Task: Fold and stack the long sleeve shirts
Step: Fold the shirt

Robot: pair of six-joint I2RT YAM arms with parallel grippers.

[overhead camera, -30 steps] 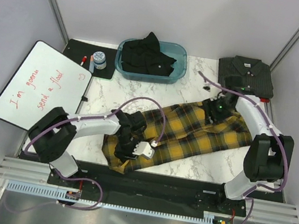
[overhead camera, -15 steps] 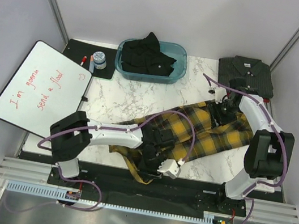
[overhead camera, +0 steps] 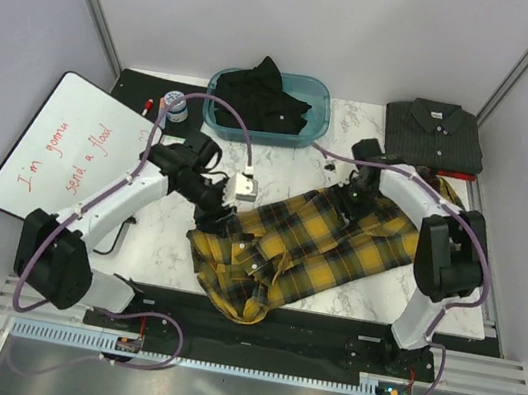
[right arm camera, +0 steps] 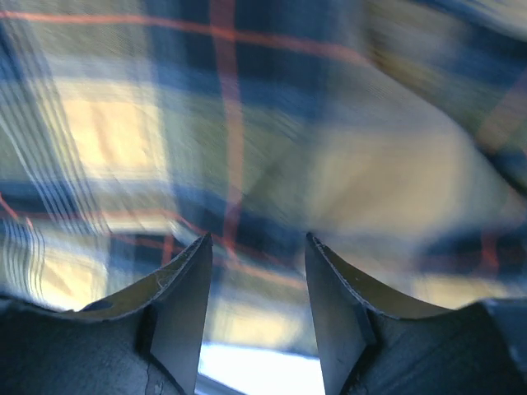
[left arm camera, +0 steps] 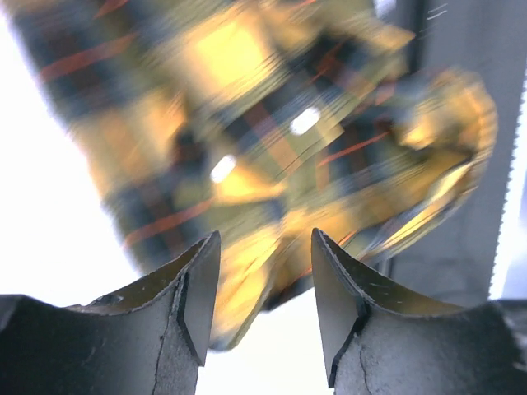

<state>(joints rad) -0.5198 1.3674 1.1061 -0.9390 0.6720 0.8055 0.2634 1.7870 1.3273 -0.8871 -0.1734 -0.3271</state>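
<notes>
White marble-patterned bench (overhead camera: 278, 172) fills the floor of a grey-walled booth, and the yellow-and-black plaid shirt (overhead camera: 341, 251) lies across its near middle, running from a bunched heap at the near left edge out to a flatter part on the right. The left fingers (overhead camera: 217, 216) are raised at the left, far side of the plaid shirt, well above the rumpled cloth. In the left wrist view they (left arm camera: 193, 296) stand apart with a clear gap, blurred plaid cloth (left arm camera: 247, 148) beyond and partly between the tips. The right fingers (overhead camera: 356, 205) sit on the far edge of the shirt's right half. Seen from the right wrist they (right arm camera: 185, 288) are also spread, with plaid cloth (right arm camera: 247, 123) close behind them filling nearly the whole view. At the far right corner the dark charcoal shirt (overhead camera: 435, 135) lies folded with its collar up. A blue bin (overhead camera: 320, 116) at the far middle holds the black shirt (overhead camera: 260, 98) in a loose pile. Left of the bin, a black mat (overhead camera: 135, 87) carries a small jar (overhead camera: 173, 103) and a red marker (overhead camera: 147, 105). A whiteboard (overhead camera: 73, 156) with red writing lies at the left edge.
</notes>
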